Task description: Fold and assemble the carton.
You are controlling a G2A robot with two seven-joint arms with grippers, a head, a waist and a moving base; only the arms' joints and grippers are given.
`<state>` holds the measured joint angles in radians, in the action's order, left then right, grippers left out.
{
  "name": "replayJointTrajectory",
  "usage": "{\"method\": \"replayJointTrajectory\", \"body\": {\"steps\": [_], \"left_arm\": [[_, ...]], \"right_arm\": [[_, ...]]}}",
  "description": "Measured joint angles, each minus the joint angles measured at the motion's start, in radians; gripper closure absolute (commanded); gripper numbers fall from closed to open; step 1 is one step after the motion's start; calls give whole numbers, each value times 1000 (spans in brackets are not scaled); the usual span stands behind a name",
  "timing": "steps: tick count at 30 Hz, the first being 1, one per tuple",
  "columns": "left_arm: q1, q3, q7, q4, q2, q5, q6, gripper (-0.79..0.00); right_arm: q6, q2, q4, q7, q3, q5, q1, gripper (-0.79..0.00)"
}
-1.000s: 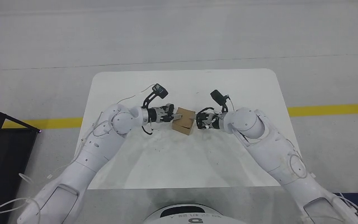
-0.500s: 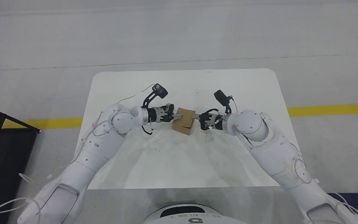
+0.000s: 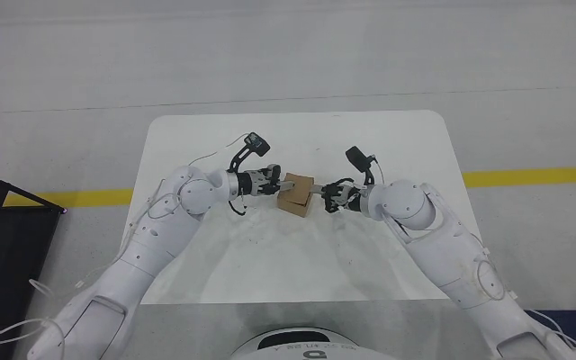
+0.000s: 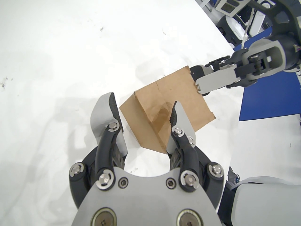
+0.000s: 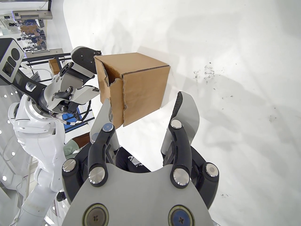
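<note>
Right tool (image 3: 327,195) slightly back; carton (image 3: 295,198) between it and left tool (image 3: 280,187).

From above, the carton (image 3: 295,195) looks too small for me to tell what touches it. Up close, one finger (image 4: 182,121) of the left end effector (image 4: 143,99) covers the carton's near corner. A finger (image 5: 104,116) of the right end effector (image 5: 143,98) is partly hidden behind its torn edge. Its bottom is hidden against the tabletop (image 3: 360,144).

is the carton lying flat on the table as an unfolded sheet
No, the carton stands on the table as a raised box, with three of its faces meeting at a corner.
</note>
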<state>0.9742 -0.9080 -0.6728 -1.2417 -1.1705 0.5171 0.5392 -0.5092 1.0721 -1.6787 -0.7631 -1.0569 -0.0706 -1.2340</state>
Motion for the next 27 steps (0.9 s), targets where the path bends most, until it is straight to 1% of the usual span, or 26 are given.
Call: {"method": "replayJointTrajectory", "body": {"steps": [6,10,14,17,22,27], "left_arm": [[2,-2,1,-2,0,-1,1,-477],[3,0,1,-1,0,4,-1,-462],[2,4,-1,2,0,14,-3,-462],[1,4,0,4,-1,14,-4,-462],[0,3,-1,5,-1,13,-3,-468],[0,3,-4,5,-1,15,-3,-468]], "right_arm": [[15,-1,-5,9,-15,15,-12,-585],[27,-4,-4,1,-27,21,-22,-560],[-39,0,28,-35,8,-9,17,-526],[-58,6,41,-46,36,-22,48,-517],[-68,9,43,-36,42,-21,58,-523],[-52,9,26,7,12,16,32,-563]]}}
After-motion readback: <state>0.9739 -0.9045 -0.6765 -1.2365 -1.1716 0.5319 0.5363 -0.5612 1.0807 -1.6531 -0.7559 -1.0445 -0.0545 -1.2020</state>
